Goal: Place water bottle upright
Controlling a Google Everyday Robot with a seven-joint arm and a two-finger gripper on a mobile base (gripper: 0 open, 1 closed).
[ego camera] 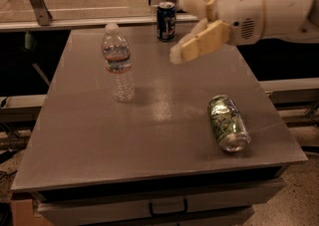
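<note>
The water bottle point(118, 63) stands up straight on the left part of the bench point(149, 150), and nothing touches it. The gripper point(178, 31) hangs in the air to its right, well apart, with its fingers point(202, 43) spread wide and holding nothing. A blue can point(166, 21) stands at the far edge, and a green can point(228, 123) lies on its side near the front right.

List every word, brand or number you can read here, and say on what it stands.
Nothing here is legible.
Label band of the water bottle: too blurred.
Print on the blue can: too blurred.
Print on the green can: too blurred.
The gripper, open above the table, right of the bottle: no text seen.
</note>
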